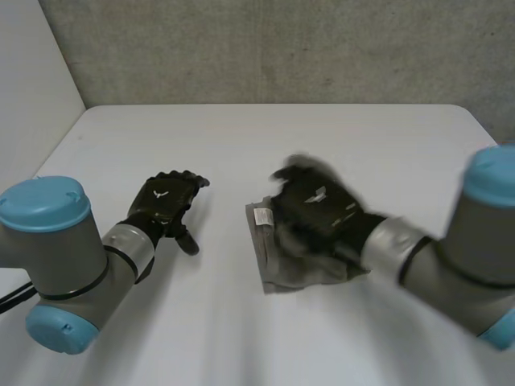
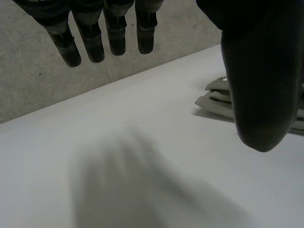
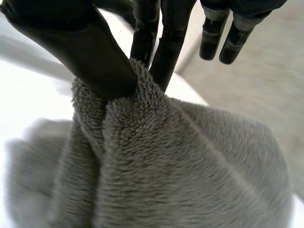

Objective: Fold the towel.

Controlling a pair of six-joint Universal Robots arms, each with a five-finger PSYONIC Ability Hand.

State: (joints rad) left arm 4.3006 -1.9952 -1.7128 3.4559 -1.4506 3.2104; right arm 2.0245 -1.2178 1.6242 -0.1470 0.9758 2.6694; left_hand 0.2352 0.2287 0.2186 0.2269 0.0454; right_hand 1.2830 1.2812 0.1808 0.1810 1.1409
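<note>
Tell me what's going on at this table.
The robot is working on a grey towel lying partly folded on the white table. Its right hand pinches a ridge of the cloth between thumb and fingers, tenting it up. The left hand hovers open over bare table beside the towel, holding nothing.

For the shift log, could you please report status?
Right hand pinching towel between thumb and fingers. Left hand open, apart from towel. Nothing blocking.
</note>
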